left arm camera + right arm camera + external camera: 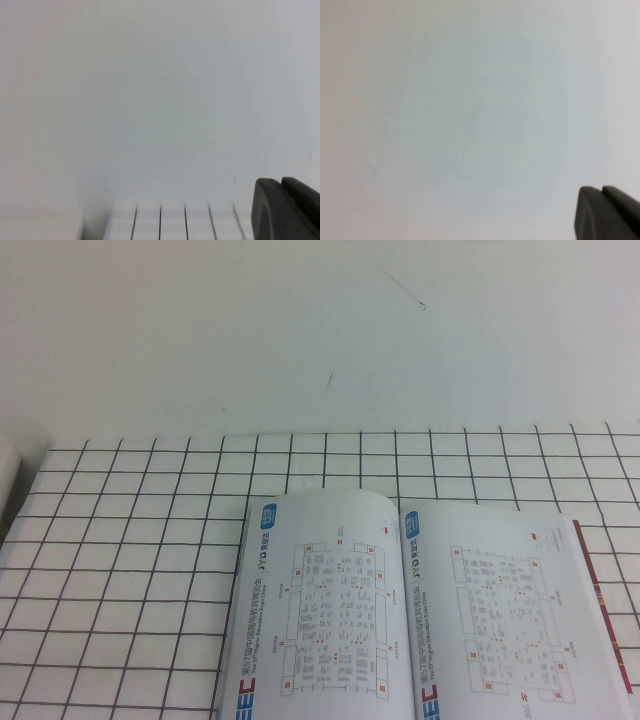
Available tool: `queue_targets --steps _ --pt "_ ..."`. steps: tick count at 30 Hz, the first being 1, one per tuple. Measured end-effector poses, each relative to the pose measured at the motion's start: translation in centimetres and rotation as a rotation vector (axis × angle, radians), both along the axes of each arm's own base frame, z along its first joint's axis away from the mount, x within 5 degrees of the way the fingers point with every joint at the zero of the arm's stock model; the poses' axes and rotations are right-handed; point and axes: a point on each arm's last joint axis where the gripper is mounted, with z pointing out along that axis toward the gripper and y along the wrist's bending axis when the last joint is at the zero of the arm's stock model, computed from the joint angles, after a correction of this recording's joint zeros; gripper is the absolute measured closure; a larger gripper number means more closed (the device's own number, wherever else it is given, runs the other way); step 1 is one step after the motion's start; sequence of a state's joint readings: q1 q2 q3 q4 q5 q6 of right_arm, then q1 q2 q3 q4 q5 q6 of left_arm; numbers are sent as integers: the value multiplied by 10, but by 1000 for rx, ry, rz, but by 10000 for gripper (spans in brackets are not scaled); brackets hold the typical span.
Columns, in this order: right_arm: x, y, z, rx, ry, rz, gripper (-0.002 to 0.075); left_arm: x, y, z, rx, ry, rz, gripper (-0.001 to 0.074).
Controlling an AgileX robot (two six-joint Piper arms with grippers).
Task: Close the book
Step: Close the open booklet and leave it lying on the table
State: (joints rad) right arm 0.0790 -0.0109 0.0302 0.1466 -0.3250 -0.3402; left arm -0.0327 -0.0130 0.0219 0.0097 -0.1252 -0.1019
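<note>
An open book point(330, 610) lies flat on the grid-marked table point(130, 540), toward the front right in the high view. Both its pages show floor-plan drawings, and the red cover edge point(600, 605) shows along its right side. Neither arm appears in the high view. In the left wrist view my left gripper point(281, 181) is shut, its dark fingers pressed together with nothing between them, facing the white wall above the table's far edge. In the right wrist view my right gripper point(602, 189) is shut too and faces only bare white wall.
A white wall point(300, 330) rises behind the table. A pale object point(5, 475) sits at the table's far left edge. Grid cloth extends left of the book and behind it.
</note>
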Motion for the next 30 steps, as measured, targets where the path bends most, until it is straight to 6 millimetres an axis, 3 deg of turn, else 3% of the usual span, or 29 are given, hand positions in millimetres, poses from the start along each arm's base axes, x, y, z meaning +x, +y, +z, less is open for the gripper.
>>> queue_targets --steps 7,14,20,25,30 --pt "-11 -5 23 33 -273 -44 729 -15 0 37 -28 -445 -15 738" --pt "-18 -7 31 63 -394 -59 729 -25 0 49 -40 -614 -23 738" --pt "-35 -12 47 213 -640 -4 729 -48 3 66 -137 -923 -61 738" --pt "-56 -13 93 273 -789 50 729 -60 10 81 -262 -1040 -76 738" --pt "-89 -12 157 214 -813 57 729 -75 1 137 -200 -966 -144 738"
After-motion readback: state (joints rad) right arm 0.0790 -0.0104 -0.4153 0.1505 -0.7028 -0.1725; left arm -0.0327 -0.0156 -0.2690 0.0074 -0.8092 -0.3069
